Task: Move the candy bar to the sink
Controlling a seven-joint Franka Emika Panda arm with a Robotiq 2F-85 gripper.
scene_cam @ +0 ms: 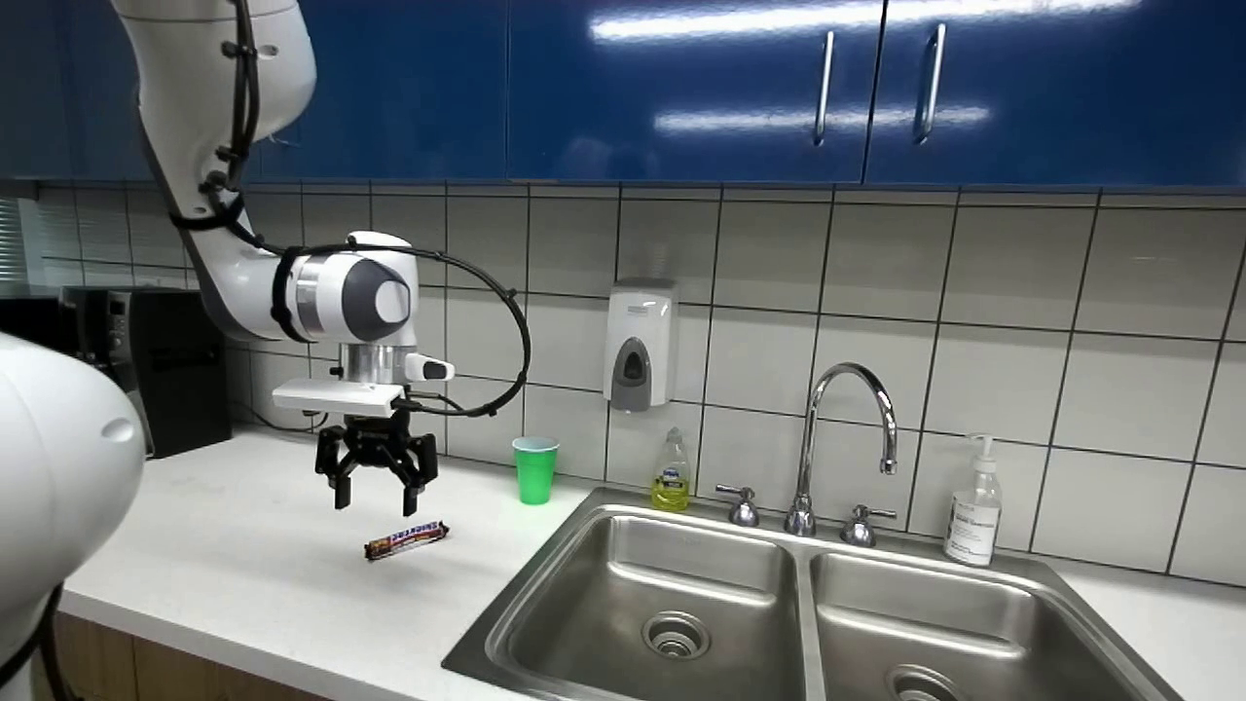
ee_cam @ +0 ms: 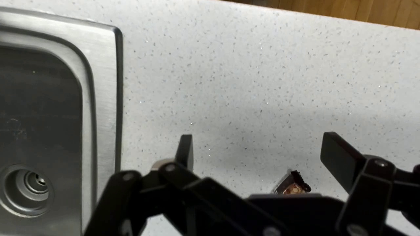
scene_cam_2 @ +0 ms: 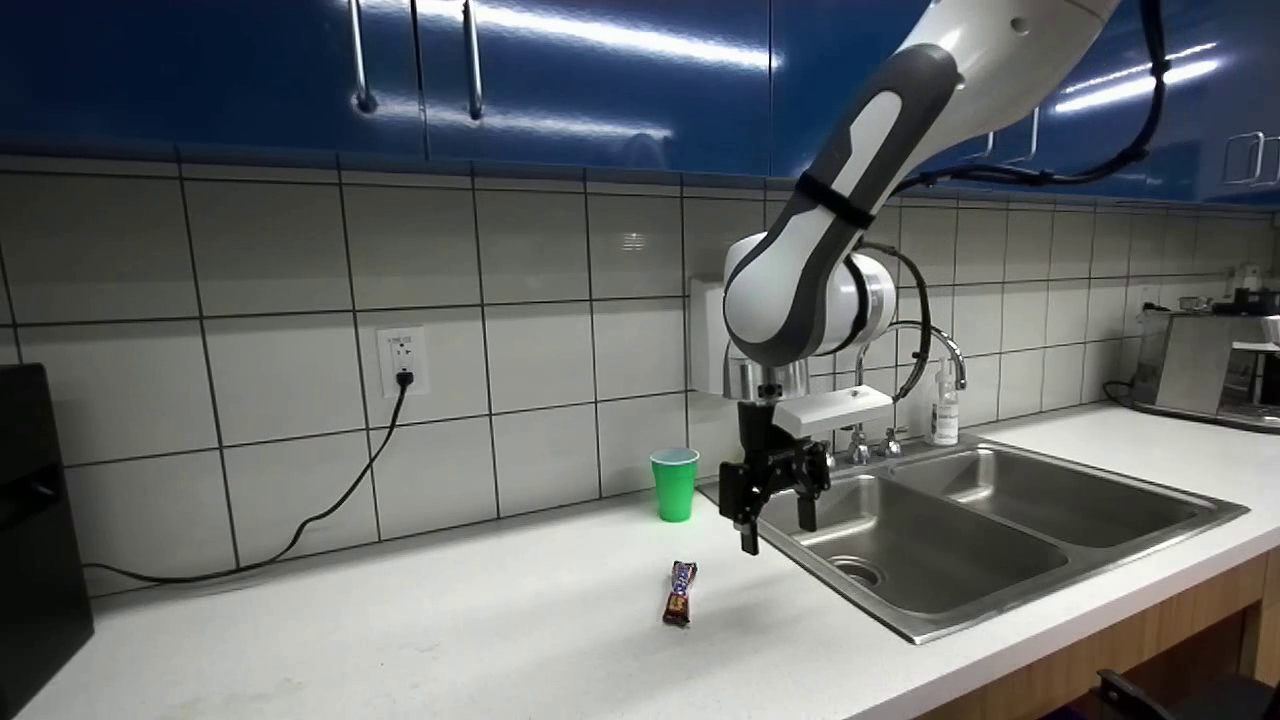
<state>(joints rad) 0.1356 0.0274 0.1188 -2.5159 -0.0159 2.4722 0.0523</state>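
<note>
Wrist view: the hand spreads wide and empty across the bottom, the candy bar (partly hidden) at lower right, the sink at left.

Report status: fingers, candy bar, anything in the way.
Fingers open, empty, above the counter. Candy bar on the counter, outside the sink. Green cup nearer the wall, apparently off the direct path.

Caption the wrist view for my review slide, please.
Open gripper above a speckled countertop, one end of the candy bar in sight, part of the sink at picture left.
</note>
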